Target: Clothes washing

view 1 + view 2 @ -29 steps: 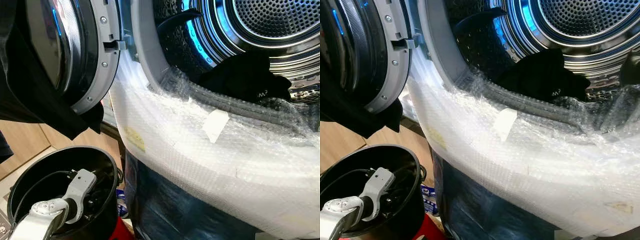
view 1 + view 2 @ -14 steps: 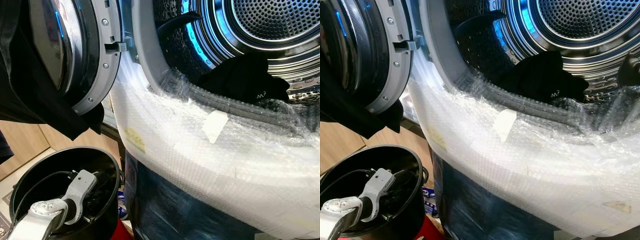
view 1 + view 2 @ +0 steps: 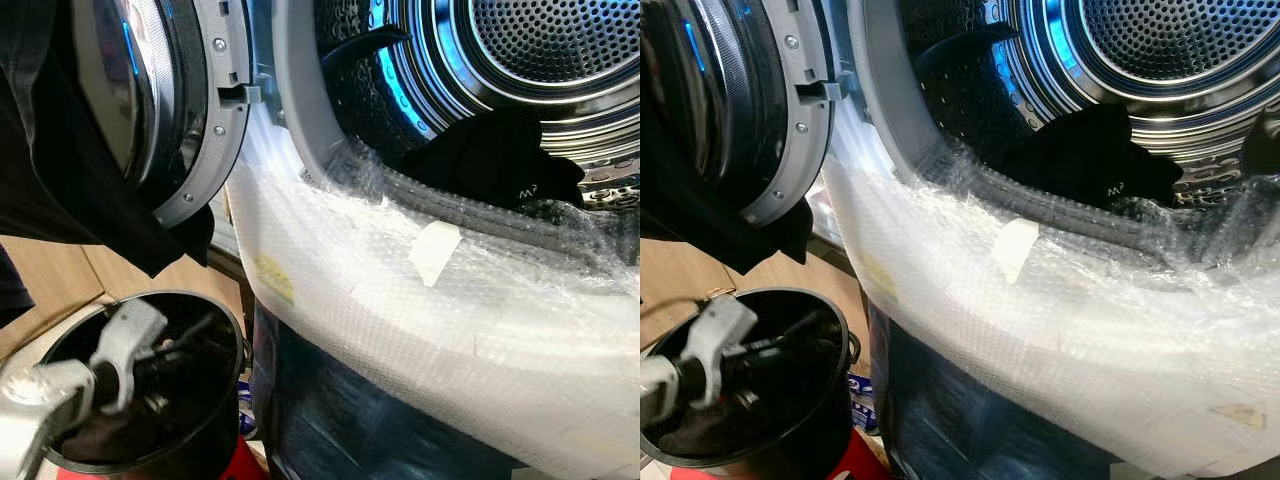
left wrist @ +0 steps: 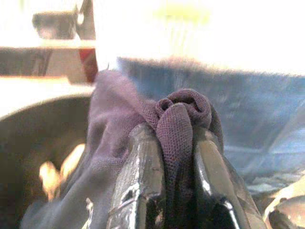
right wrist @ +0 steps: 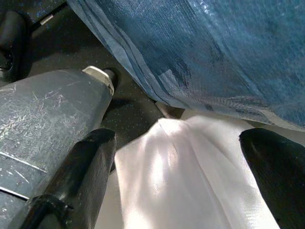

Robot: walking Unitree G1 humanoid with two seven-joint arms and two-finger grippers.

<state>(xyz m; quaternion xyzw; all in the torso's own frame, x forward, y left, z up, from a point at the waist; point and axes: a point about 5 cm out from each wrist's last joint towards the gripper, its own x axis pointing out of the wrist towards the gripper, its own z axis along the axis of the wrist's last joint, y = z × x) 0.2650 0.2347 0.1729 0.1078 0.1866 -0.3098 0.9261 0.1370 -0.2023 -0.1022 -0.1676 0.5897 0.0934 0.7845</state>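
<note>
Left eye view: bubble-wrapped washer (image 3: 420,300), wooden floor (image 3: 45,275).

Laundry corner with wood-tone floor and a wrapped appliance front

A pale wood-look floor (image 3: 95,280) shows at the lower left, its plank seams running at a slant, lit evenly and brightly. Over it rises a big appliance front swathed in clear bubble wrap (image 3: 420,330) that glares white under the room light, with a small pale tape patch (image 3: 433,252) stuck on it. Below the wrap the front is covered in dark blue plastic film (image 3: 340,420), creased and shiny. A strip of red (image 3: 225,462) sits at floor level near the lower edge, beside a bit of blue-and-white printed packaging (image 3: 862,400).
</note>
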